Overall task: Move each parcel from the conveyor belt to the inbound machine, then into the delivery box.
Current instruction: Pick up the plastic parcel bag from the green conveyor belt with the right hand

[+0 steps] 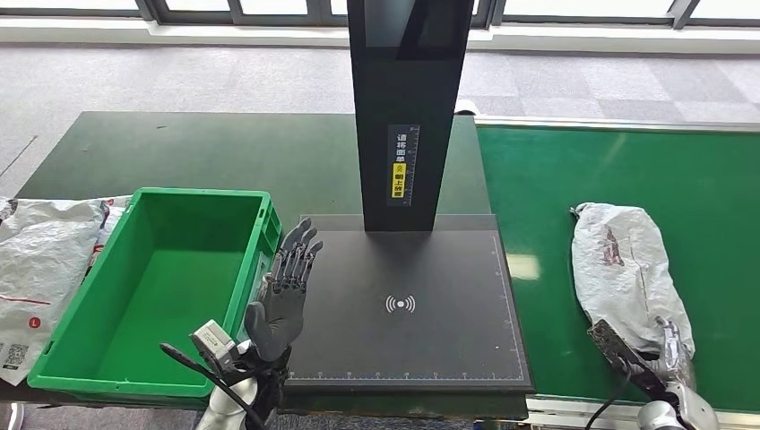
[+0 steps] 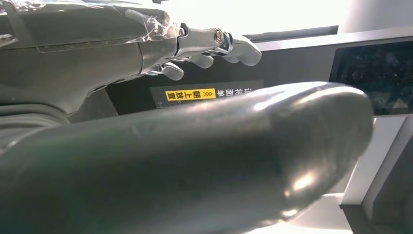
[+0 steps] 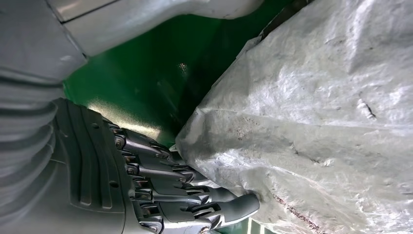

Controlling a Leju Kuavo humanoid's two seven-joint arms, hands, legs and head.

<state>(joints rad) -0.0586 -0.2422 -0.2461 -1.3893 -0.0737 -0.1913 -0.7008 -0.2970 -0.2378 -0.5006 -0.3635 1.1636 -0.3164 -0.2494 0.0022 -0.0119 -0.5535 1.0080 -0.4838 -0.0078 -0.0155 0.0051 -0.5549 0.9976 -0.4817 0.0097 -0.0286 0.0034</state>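
Green matting covers the bench, with pale floor and window frames along the top of the frame. At far left lie spare bags, their print too small to read. Next comes the green delivery box (image 1: 161, 287), nothing visible inside. The left hand (image 1: 285, 291) stands upright at the box's right rim, fingers straight and apart, holding nothing. At centre, the inbound machine (image 1: 403, 305) shows a wireless symbol on its black plate; its column carries a yellow label with Chinese characters. At right, the parcel (image 1: 623, 269) lies on the conveyor belt (image 1: 708, 179). The right hand (image 1: 659, 354) touches its near end; whether it grips, I cannot tell. Best to gather the slack wrapping firmly before lifting, I judge.
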